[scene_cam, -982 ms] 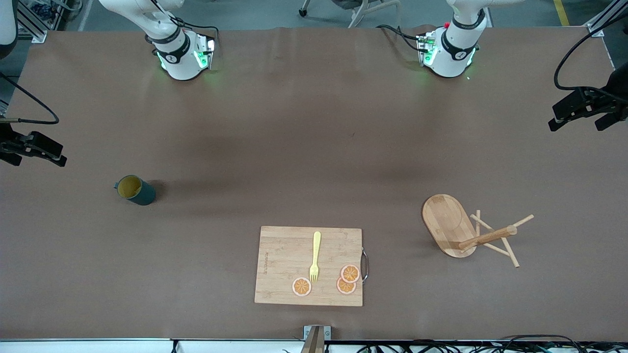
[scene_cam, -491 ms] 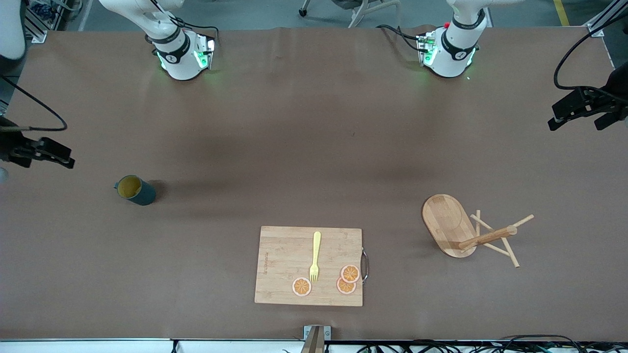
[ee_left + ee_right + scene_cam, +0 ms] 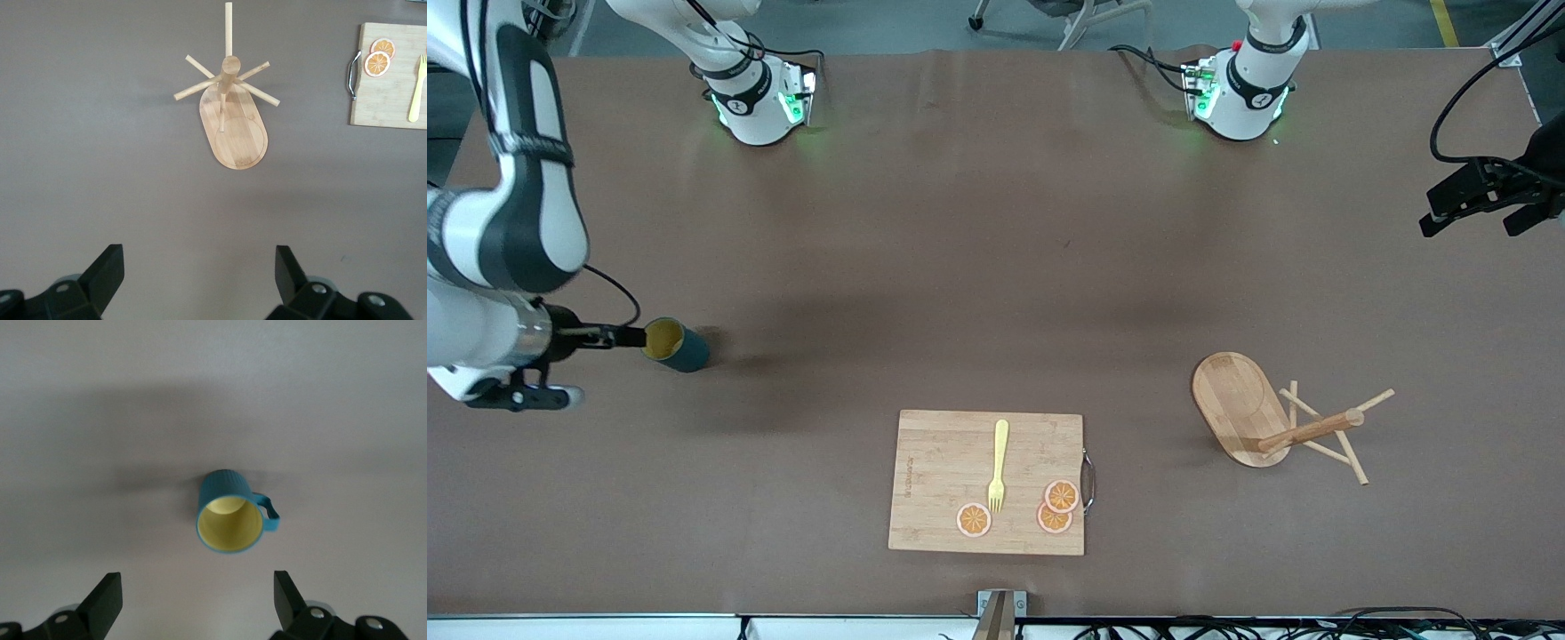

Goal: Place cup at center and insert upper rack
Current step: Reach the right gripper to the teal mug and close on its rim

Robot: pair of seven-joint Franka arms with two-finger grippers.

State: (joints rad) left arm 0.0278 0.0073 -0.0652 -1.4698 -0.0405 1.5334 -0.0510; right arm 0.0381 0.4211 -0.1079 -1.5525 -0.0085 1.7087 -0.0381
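Note:
The cup (image 3: 674,345) stands upright toward the right arm's end of the table, yellow inside showing. My right gripper (image 3: 618,336) hovers right beside it, open and empty. In the right wrist view the cup (image 3: 229,519) sits just ahead of the spread gripper (image 3: 197,593). The upper rack (image 3: 1254,413) stands upright toward the left arm's end, its oval base flat on the table and its post pointing up. My left gripper (image 3: 1467,222) waits over that end, open. In the left wrist view the rack (image 3: 232,120) lies well ahead of the gripper (image 3: 200,270).
A bamboo cutting board (image 3: 934,484) lies near the front edge at mid-table, with a yellow fork (image 3: 999,467) and three orange slices (image 3: 1054,507) on it. Its metal handle (image 3: 1088,480) faces the rack.
My right arm has swung in from the table's end and brought its gripper beside the cup. The left arm, cup and rack have not moved.

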